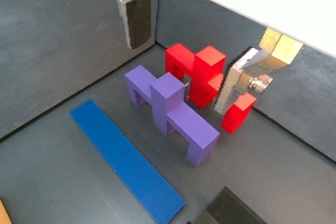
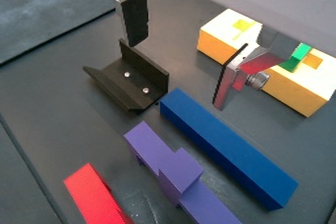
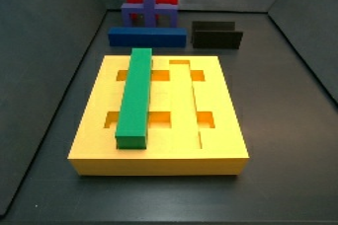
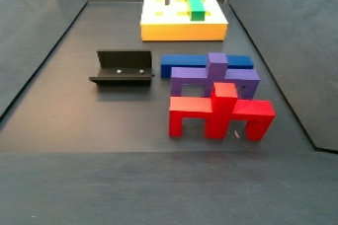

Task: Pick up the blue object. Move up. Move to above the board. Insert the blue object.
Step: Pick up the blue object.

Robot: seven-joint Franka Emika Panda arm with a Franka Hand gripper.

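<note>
In a side view the red blocks (image 4: 219, 113) lie nearest, then the purple arch (image 4: 215, 72), with the blue object (image 4: 184, 67) flat on the worktop at its 12 o'clock. The end effector (image 2: 184, 43), empty and wide open, hovers above; it should descend squarely astride the bar's middle. The board (image 4: 172, 24) lies farthest.

The gripper (image 2: 184, 46) hangs up high with its fingers apart and nothing between them. The blue object (image 4: 205, 62) lies flat on the counter (image 4: 79, 120). The purple arch piece (image 4: 211, 77) sits a little way off one long side, so that side is clear. The red blocks (image 4: 218, 112) stand behind the purple piece. The fixture (image 4: 123, 68) stands near one end of the bar. The board (image 3: 161, 115) has a green bar (image 3: 136, 95) lying in one groove; the other grooves are free.
</note>
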